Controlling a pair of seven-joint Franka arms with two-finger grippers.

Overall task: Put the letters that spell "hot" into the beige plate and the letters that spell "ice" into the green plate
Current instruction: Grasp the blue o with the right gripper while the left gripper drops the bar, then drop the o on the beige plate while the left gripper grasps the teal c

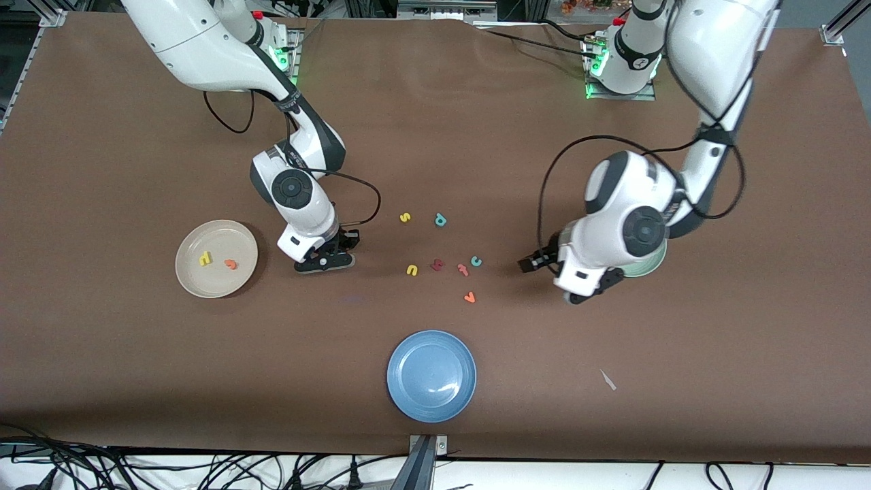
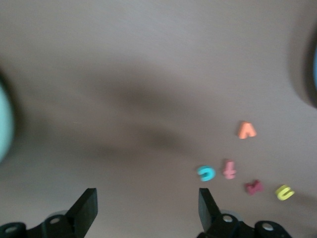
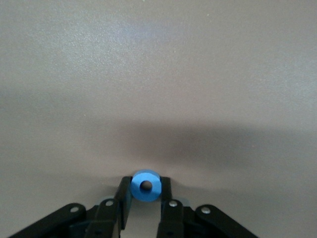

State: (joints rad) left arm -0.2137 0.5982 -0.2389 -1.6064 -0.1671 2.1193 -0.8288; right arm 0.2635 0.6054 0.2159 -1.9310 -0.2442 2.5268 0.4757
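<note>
Two glossy white jointed arms with dark grey round joint caps are being shown. Black cables are being looped alongside them, and green lights are glowing at the bases. Black two-finger grippers with small silver screws are being carried at the ends.

A robotics lab, by every sign: two white robot arms bolted at one edge of a wide brown-covered desk, green status lights glowing at their bases. Black cables tangled below the desk edge nearest the front camera, metal framing at the corners. Small foam letters and plain plates laid out as test pieces.
</note>
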